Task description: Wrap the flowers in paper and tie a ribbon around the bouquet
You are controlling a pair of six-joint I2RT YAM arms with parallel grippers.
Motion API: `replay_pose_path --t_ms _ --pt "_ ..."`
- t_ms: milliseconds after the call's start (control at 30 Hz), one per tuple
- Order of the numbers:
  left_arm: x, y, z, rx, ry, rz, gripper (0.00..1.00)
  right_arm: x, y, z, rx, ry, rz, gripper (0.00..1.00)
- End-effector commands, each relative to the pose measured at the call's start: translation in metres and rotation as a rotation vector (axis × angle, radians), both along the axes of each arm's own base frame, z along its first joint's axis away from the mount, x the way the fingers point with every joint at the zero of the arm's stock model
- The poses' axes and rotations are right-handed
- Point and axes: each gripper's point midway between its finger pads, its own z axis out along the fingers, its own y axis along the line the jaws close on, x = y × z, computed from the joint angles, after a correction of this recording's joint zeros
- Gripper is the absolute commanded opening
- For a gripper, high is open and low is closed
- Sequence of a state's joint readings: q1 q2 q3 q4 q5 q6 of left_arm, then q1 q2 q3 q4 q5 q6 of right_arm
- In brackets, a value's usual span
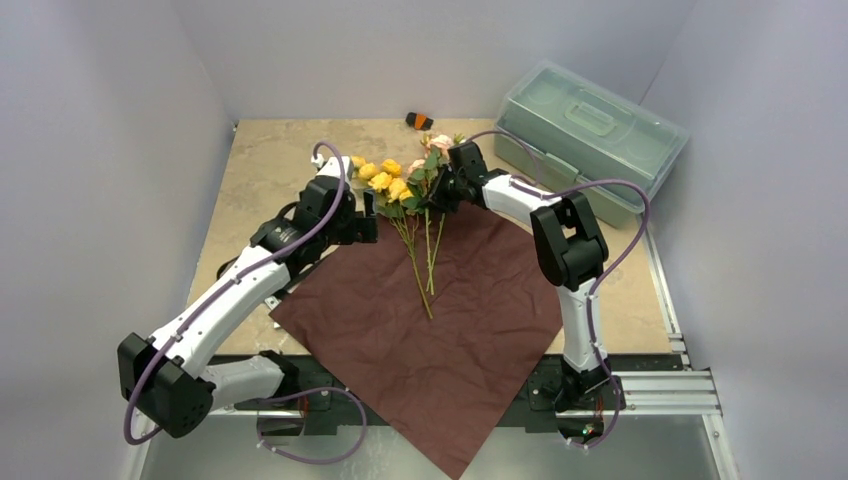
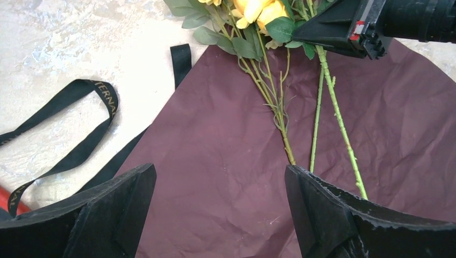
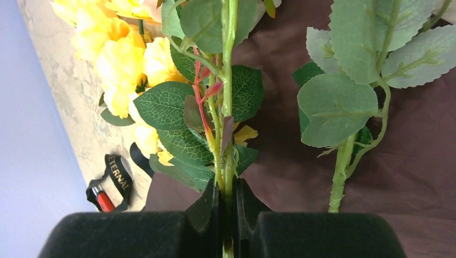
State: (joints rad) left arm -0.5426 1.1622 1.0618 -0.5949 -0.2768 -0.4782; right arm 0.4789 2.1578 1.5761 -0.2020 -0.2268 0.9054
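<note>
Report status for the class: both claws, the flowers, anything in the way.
Right claw shut on one stem of the flowers. Left claw open above the paper. Flowers unwrapped, paper flat. Ribbon loose beside paper, nothing blocking.

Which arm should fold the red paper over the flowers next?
Left: the left tool is open and empty at the paper's edge; the right tool is shut on a flower stem.

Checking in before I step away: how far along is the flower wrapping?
Done: the paper lies flat, the flowers laid over its far corner. In hand: the right tool is shut on one stem; the left tool hovers open over the paper. Left: folding the paper around the flowers and tying the ribbon, which lies loose on the table.
</note>
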Motion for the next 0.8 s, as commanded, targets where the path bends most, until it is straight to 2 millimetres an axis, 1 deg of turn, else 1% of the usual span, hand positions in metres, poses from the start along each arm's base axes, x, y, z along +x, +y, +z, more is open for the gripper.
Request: replay_pose_path --t_ms 0,100,167,233,333,467,600,700,767 --pt "0.005 0.003 -0.004 0.006 0.022 0.011 0.97 -0.003 0.011 0.015 0.052 0.013 0.03 0.11" --pt "0.01 0.004 -0.01 0.019 0.041 0.021 0.97 -0.015 0.007 0.009 0.03 0.047 0.063 0.16" --pt "0.014 0.006 -0.013 0.028 0.054 0.031 0.97 -0.023 0.005 0.006 0.026 0.069 0.071 0.23" --pt "0.017 0.007 -0.017 0.036 0.069 0.041 0.97 -0.03 0.005 0.008 0.03 0.086 0.083 0.3" --pt "0.02 0.006 -0.024 0.041 0.089 0.045 0.96 -0.034 0.001 0.015 0.0 0.085 0.114 0.36" --pt "0.018 0.005 -0.035 0.048 0.12 0.043 0.93 -0.04 -0.006 0.026 -0.025 0.085 0.113 0.37" --pt "0.012 0.001 -0.051 0.048 0.164 0.008 0.83 -0.045 -0.012 0.042 -0.052 0.058 0.133 0.38" --pt "0.006 -0.004 -0.065 0.041 0.209 -0.021 0.79 -0.052 -0.026 0.046 -0.119 0.055 0.141 0.38" --pt "0.004 -0.002 -0.073 0.047 0.223 -0.018 0.79 -0.06 -0.037 0.047 -0.17 0.052 0.149 0.38"
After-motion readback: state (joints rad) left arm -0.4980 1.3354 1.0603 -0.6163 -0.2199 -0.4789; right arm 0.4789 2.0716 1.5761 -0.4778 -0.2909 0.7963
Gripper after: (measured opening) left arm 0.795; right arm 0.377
